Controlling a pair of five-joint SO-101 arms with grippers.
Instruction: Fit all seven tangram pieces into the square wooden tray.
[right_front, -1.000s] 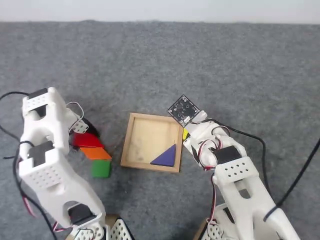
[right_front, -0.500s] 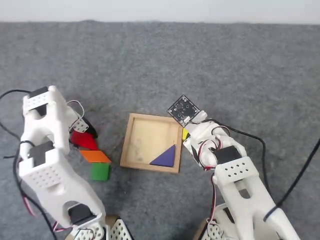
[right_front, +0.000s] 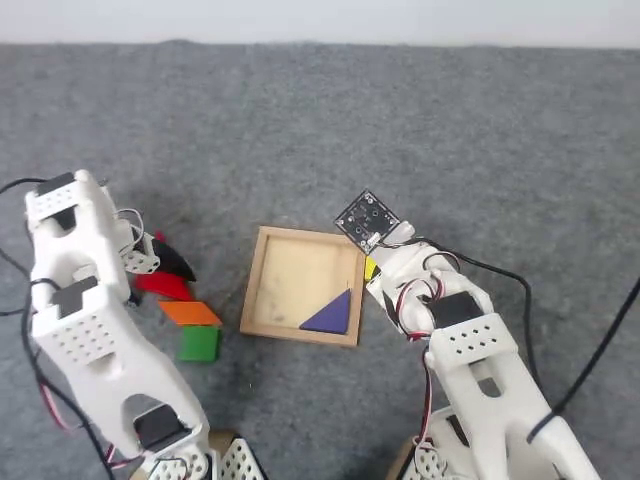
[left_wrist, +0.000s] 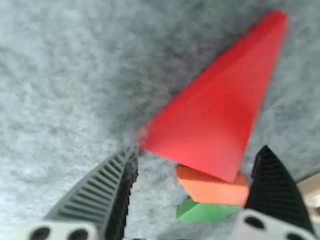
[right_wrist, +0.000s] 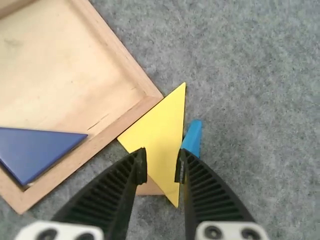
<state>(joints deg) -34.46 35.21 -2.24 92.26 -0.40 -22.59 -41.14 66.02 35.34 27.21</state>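
Note:
The square wooden tray (right_front: 262, 290) lies mid-table with a dark blue triangle (right_front: 331, 314) in its near right corner. Left of the tray sit a red triangle (right_front: 164, 287), an orange piece (right_front: 190, 312) and a green piece (right_front: 200, 343). My left gripper (right_front: 155, 265) hovers open over the red triangle (left_wrist: 215, 120), with the orange piece (left_wrist: 212, 187) and the green piece (left_wrist: 205, 211) just on its near side. My right gripper (right_wrist: 161, 152) is part open over a yellow triangle (right_wrist: 162, 130) at the tray's right rim (right_wrist: 127, 65). One corner of the triangle overlaps that rim, and a light blue piece (right_wrist: 192, 137) lies against it.
Grey carpet covers the table. Both white arm bodies (right_front: 95, 340) (right_front: 480, 370) and their cables (right_front: 600, 350) take up the near corners. The far half of the carpet (right_front: 350, 130) is open room.
My left arm has swung a little to the left, away from the tray, and now sits higher over the red triangle. The right arm and the tray have not moved.

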